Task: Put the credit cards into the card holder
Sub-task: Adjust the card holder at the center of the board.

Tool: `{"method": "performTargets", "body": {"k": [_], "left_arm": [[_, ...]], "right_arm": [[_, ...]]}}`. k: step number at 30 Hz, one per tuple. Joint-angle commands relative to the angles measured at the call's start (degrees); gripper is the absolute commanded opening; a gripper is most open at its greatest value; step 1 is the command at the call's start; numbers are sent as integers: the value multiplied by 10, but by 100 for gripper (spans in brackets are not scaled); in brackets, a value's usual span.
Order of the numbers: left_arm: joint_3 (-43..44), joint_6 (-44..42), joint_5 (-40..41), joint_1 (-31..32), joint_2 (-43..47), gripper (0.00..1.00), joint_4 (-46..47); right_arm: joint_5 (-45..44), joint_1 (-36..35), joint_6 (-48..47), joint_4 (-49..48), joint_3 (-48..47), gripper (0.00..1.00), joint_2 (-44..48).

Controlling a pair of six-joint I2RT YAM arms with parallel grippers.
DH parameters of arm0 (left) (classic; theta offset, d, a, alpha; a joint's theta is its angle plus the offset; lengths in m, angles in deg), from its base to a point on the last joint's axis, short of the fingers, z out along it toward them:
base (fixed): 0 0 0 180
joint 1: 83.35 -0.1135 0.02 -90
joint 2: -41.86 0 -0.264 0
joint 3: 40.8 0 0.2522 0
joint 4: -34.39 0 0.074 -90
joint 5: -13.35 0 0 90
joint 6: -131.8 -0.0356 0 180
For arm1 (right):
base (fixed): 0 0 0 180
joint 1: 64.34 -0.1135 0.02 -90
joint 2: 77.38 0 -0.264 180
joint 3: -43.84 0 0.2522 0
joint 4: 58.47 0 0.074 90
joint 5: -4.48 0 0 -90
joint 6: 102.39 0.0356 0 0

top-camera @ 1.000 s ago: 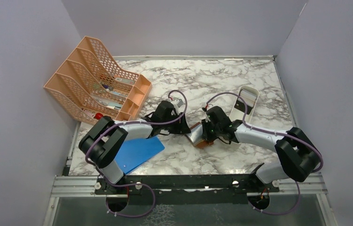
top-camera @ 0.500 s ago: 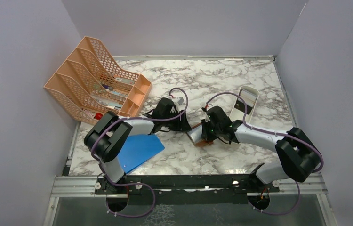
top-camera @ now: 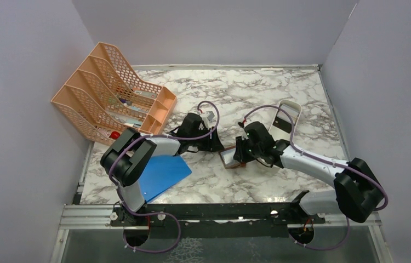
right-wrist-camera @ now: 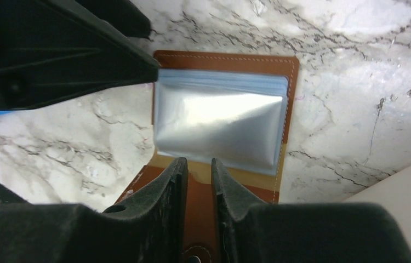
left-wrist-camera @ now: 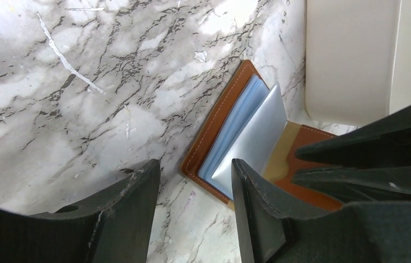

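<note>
The brown card holder (top-camera: 228,159) lies open on the marble between both grippers. Its clear sleeves, light blue at the edges, fan up in the left wrist view (left-wrist-camera: 250,134) and the right wrist view (right-wrist-camera: 220,118). My left gripper (top-camera: 216,148) (left-wrist-camera: 194,167) is open and empty, low at the holder's left corner. My right gripper (top-camera: 240,156) (right-wrist-camera: 198,167) is almost shut with nothing between the fingers; its tips hover above the holder's brown flap (right-wrist-camera: 241,189) by the snap tab. I see no loose credit card, light blue or dark.
An orange mesh rack (top-camera: 113,93) stands at the back left. A bright blue board (top-camera: 162,176) lies under the left arm. A white oblong tray (top-camera: 290,109) (left-wrist-camera: 351,60) sits just behind the holder, close to the right arm.
The holder has dropped from tilted to nearly flat. My right arm has risen a little. My left gripper has crept right, up to the holder's corner.
</note>
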Motion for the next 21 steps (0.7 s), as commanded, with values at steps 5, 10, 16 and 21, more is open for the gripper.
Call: {"method": "performTargets", "body": {"k": [5,10,16,21], "left_arm": [[-9,2,-10,0,-30,55,-11],[-9,4,-11,1,-29,55,-9],[-5,-1,-20,1,-26,55,-8],[6,-6,-38,1,-25,56,-8]], "right_arm": [[70,-3,2,46,-25,28,30],[113,-4,14,66,-19,27,42],[119,-4,61,80,35,27,45],[123,-4,96,43,83,26,48]]}}
